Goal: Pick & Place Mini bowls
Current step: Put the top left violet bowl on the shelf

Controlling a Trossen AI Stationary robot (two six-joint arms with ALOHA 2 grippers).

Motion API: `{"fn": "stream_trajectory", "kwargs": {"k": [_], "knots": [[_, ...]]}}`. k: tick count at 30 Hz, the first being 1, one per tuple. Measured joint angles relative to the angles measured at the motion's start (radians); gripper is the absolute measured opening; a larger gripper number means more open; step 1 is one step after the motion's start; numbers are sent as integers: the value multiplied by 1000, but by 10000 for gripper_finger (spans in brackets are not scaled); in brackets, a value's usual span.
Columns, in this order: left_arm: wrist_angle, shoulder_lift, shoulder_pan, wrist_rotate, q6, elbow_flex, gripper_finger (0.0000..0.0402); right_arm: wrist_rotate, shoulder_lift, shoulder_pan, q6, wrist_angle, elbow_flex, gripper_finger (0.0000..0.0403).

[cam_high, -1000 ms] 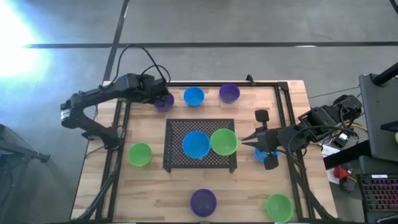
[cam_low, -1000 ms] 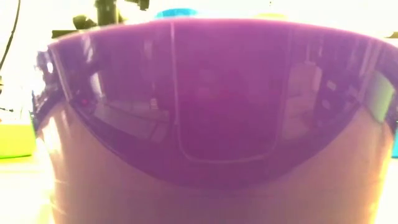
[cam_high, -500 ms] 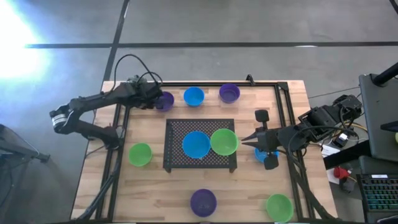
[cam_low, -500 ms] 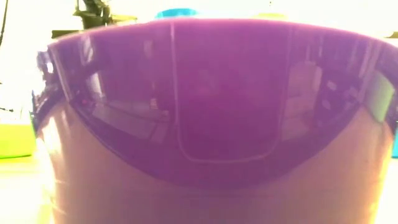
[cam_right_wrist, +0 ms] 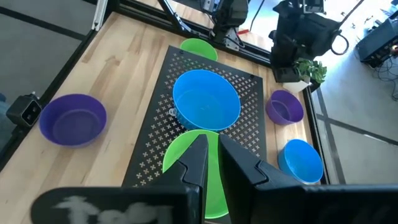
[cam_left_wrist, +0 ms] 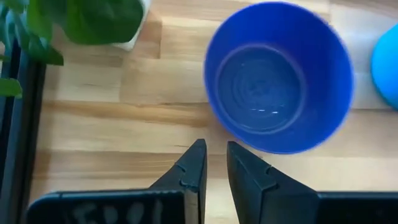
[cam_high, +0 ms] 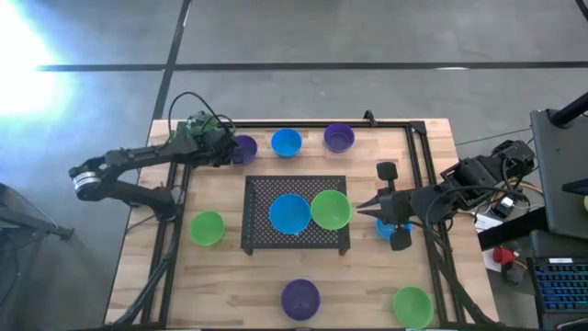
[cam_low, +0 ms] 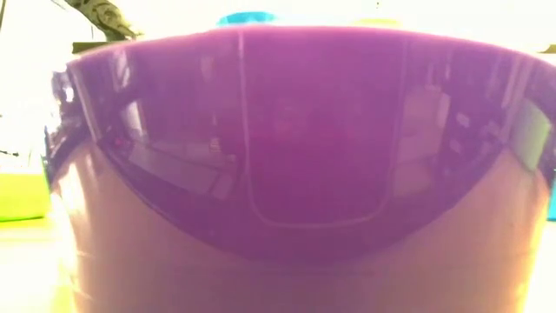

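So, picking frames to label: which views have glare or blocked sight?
Low view: a purple bowl fills the frame, with blown-out light above. High view: strong glare on the floor at top left; the table is evenly lit. Wrist views look clean.

A robotics lab or workshop. A wooden bench (cam_high: pixel 276 276) with a black metal frame (cam_high: pixel 418 175) stands on a bare grey concrete floor (cam_high: pixel 322 37) crossed by dark lines. Beside it sit a loose tangle of cables (cam_high: pixel 501 198), electronics and a keyboard (cam_high: pixel 560 280). More dark equipment (cam_right_wrist: pixel 305 31) stands behind the bench.
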Motion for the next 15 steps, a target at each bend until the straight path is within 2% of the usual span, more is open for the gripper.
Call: {"fn": "stream_trajectory", "kwargs": {"k": [10,15], "knots": [[219,0,14,0,-9,-99,55,2,0,0,-5,0,0,34],[242,2,21,2,-30,-116,55,2,0,0,-8,0,0,34]]}}
